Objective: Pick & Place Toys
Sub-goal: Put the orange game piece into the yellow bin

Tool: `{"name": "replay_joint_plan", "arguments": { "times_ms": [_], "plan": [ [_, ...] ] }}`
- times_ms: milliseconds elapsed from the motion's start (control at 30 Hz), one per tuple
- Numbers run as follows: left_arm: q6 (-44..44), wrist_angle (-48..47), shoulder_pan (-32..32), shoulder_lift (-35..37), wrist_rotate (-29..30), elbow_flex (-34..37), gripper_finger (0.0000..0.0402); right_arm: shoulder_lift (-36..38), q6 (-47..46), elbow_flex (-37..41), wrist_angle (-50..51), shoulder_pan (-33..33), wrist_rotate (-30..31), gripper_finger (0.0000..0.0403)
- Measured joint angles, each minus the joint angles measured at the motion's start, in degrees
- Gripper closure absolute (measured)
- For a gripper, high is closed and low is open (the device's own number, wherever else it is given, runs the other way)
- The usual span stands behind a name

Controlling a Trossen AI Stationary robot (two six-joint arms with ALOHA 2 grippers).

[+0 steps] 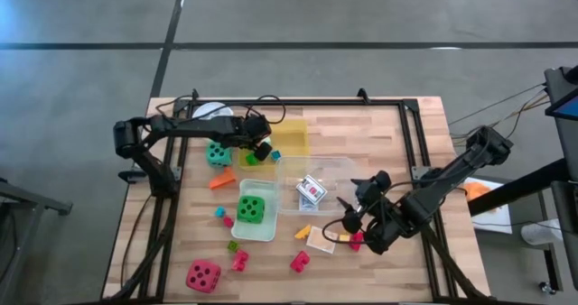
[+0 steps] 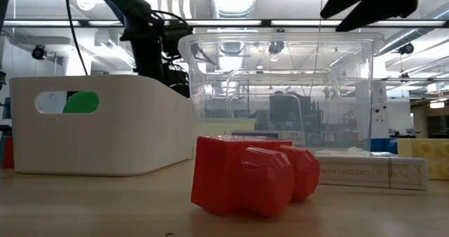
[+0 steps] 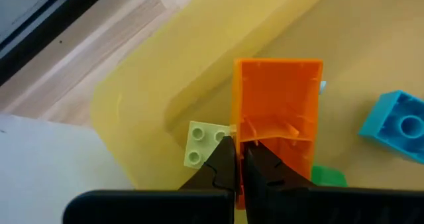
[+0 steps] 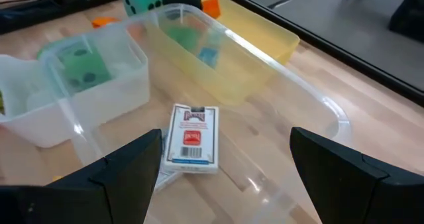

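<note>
The left gripper (image 3: 240, 159) hangs over the yellow tray (image 1: 291, 135) at the far side of the desk (image 1: 379, 129), its jaws closed on the thin wall of an orange block (image 3: 278, 111) that stands open-side toward the wrist camera. Below it in the tray lie a pale green block (image 3: 204, 143) just beside the orange one, a blue block (image 3: 397, 124) farther off, and a darker green piece (image 3: 329, 177) partly hidden by the jaws.

The right gripper (image 4: 225, 159) sits above the near right part of the desk, its jaws wide open and holding nothing. Under them a card pack (image 4: 191, 139) lies flat inside the clear plastic box (image 4: 318, 108).

A green die (image 1: 251, 208) rests in a white bin (image 1: 262, 233) near the middle of the desk. A teal die (image 1: 217, 152) sits just beside the left arm, with an orange wedge (image 1: 221, 179) next to it. A red die (image 1: 203, 274) lies at the near left corner. Small red blocks (image 1: 300, 262) and other bright pieces are scattered along the near edge, and a white plate lies at the far left.

In the low view a red block (image 2: 249, 174) lies on the desk in front of the clear box, with the white bin to one side.
</note>
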State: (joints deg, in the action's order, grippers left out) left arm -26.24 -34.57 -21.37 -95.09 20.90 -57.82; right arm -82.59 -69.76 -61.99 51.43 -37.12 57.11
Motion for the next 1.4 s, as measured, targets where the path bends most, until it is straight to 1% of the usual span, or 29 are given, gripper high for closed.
{"name": "replay_joint_plan", "arguments": {
  "times_ms": [133,267,500,1100,1167,1233,1400],
  "plan": [
    [-0.6,0.0,0.0,0.0,-0.3,0.0,0.0401,0.0,-0.8,1.4,-0.4,0.0,-0.1,0.0078],
    [-0.7,0.0,0.0,-0.3,-2.8,0.0,0.0401,0.0,-0.8,2.3,-1.2,0.0,-0.1,0.0078],
    [-1.2,0.1,0.0,-0.3,-4.2,0.0,0.0401,0.0,-0.7,3.3,-2.2,0.0,-0.2,0.0078],
    [-1.1,0.0,0.0,-0.3,-4.7,0.0,0.04,0.0,-0.1,3.4,-2.9,0.0,-0.2,0.0078],
    [-1.1,0.0,0.0,-0.3,-4.7,0.0,0.0392,0.0,-0.1,3.4,-2.9,0.0,-0.2,0.0078],
    [-1.1,0.0,0.1,-0.3,-4.7,0.0,0.0374,0.0,-0.1,3.4,-2.9,0.0,-0.2,0.0078],
    [-1.1,0.0,0.1,-0.3,-5.1,0.0,0.0309,0.0,-0.1,3.4,-2.9,0.0,-0.1,0.0078]
  ]
}}
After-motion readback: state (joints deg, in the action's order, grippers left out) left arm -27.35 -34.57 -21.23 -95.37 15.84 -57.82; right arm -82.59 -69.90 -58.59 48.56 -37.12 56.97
